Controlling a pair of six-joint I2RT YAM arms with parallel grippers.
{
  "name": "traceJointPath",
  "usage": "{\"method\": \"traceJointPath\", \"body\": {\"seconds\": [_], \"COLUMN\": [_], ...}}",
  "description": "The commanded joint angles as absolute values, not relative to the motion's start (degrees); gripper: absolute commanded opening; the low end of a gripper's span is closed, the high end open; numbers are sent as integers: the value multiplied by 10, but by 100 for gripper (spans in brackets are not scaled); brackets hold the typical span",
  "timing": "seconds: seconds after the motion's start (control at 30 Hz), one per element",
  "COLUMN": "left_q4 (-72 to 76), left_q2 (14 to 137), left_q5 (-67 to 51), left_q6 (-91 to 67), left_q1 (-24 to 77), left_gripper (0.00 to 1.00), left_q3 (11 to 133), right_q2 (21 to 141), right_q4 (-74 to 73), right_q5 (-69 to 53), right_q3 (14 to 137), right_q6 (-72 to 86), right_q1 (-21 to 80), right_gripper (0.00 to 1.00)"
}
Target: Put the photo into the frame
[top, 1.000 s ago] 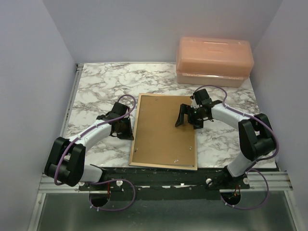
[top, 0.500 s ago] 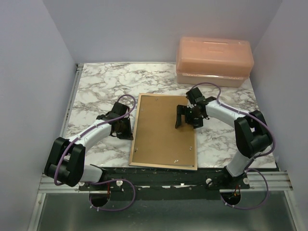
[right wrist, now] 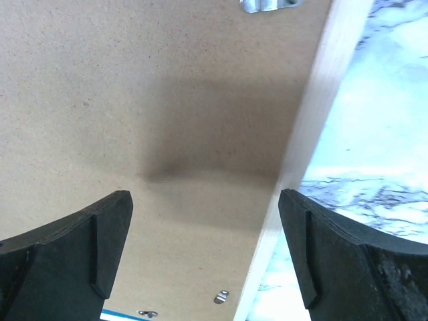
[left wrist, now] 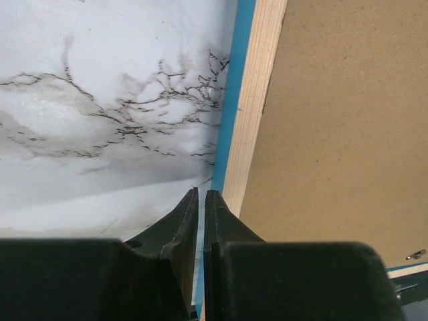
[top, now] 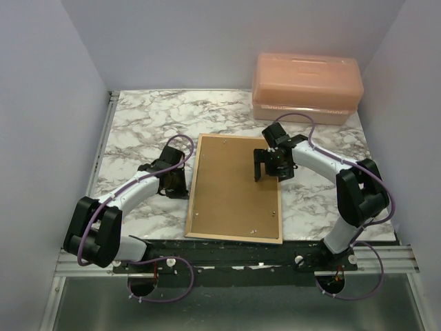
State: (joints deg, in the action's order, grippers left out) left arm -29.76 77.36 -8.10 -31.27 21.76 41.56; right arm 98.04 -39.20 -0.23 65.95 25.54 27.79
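Beneath the right gripper (right wrist: 204, 195), whose fingers stand spread to their full width and hold nothing, lies the brown backing board (top: 231, 189), seated in the pale wooden back of the frame (top: 192, 187). The frame's right rail runs just inside the right-hand fingertip. Ahead of the fingers and again close beneath them, small metal retaining tabs (right wrist: 267, 5) sit on the board near that rail. Off the tips of the left gripper (left wrist: 201, 194), the frame's blue outer edge runs straight away from the fingers. These fingers are closed to a thin slit with nothing between them, and their tips rest at or just beside that edge on the marble table (top: 138, 131); contact cannot be confirmed. The photo does not appear in any view, so whether it lies under the board cannot be told. The step in hand is judged to be work on the back of the face-down frame, with the left tips bracing its side. The next move calls for lowering the open right fingers squarely onto the board or a tab without shifting the frame.
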Motion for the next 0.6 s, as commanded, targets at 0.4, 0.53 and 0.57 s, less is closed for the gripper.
{"method": "traceJointPath", "body": {"seconds": [0.4, 0.53, 0.57], "left_q4": [-314, -312, -312], "left_q2": [754, 754, 755], "left_q5": [-59, -61, -61], "left_q6": [-307, -308, -308], "left_q1": [218, 218, 218], "left_gripper": [11, 11, 11], "left_q3": [428, 427, 427], "right_q2": [985, 996, 999], "right_q4": [-425, -408, -404], "right_q5": [30, 20, 16], "right_q3": [689, 669, 665], "right_q6": [256, 264, 264], "right_q1": [289, 289, 289], "right_gripper": [100, 100, 100]}}
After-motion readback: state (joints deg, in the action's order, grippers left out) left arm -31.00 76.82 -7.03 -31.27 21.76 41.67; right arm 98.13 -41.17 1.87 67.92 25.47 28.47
